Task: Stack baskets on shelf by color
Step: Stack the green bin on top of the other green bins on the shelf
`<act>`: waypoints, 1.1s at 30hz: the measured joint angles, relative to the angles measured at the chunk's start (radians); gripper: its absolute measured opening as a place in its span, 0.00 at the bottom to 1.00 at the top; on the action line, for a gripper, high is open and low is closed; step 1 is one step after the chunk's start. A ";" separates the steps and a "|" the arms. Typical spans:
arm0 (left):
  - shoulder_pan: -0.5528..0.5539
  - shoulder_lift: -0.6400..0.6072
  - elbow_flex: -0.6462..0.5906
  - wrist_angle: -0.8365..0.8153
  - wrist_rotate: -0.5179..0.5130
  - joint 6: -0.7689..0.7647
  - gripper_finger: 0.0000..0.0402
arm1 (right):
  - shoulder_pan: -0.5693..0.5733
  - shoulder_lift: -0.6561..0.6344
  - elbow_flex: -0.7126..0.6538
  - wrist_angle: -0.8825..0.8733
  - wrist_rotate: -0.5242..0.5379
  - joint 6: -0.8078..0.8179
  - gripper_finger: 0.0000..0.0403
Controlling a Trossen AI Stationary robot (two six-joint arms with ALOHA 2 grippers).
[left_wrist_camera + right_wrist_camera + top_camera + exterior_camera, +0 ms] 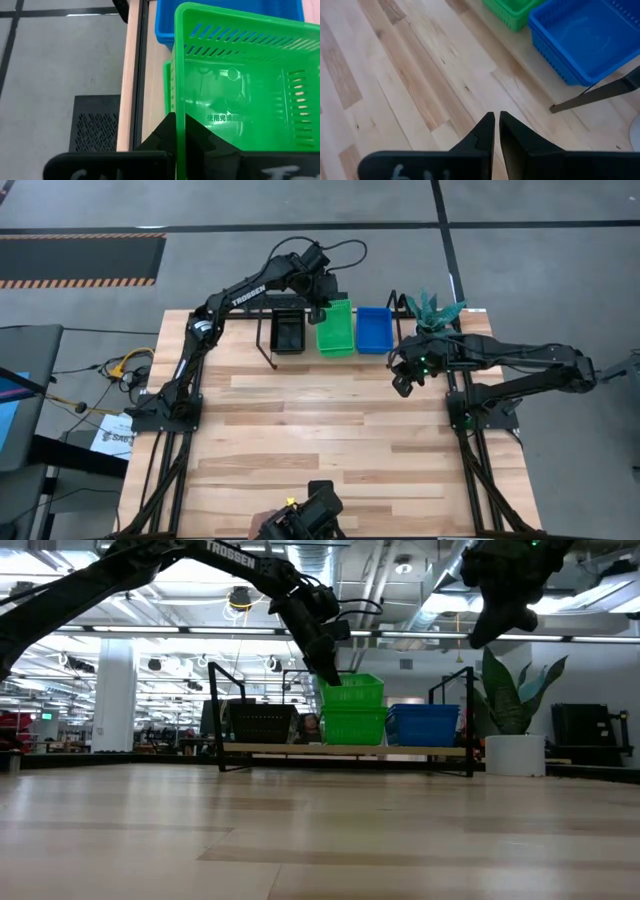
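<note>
A shelf point(300, 358) stands along the table's far edge. It carries a black basket point(288, 333), green baskets point(336, 328) and blue baskets point(374, 328). In the low view a top green basket point(352, 690) sits over a lower green one point(354, 726), next to the blue stack point(425, 723). My left gripper point(320, 307) is shut on the top green basket's rim. My right gripper point(403, 385) is shut and hovers above the bare table in front of the shelf's right end, touching nothing point(496, 120). My left gripper holds the top green basket by a side wall point(181, 107) near a corner, one finger inside the basket and one outside point(162, 132). The fingers slant down at it from above. The basket stays roughly level over the lower green basket point(169, 85); whether it rests in it, I cannot tell.
A white pot with a green plant point(432, 315) stands at the shelf's right end, close to my right arm. The shelf's black wire legs point(220, 715) rise at both ends. Bare wooden tabletop point(330, 440) stretches toward the near edge.
</note>
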 joint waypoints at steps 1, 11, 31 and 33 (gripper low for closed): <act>-0.001 0.000 0.000 -0.001 0.000 0.005 0.00 | 0.000 0.000 0.000 -0.003 0.000 -0.001 0.13; -0.004 0.000 0.000 0.019 0.007 0.014 0.20 | 0.000 0.000 0.000 -0.030 0.000 0.000 0.13; -0.008 0.000 0.084 0.044 -0.041 -0.229 0.23 | 0.000 0.000 0.000 -0.017 0.002 -0.018 0.13; -0.021 0.029 0.082 0.046 -0.120 -0.267 0.11 | 0.000 0.000 0.000 -0.017 0.002 -0.018 0.13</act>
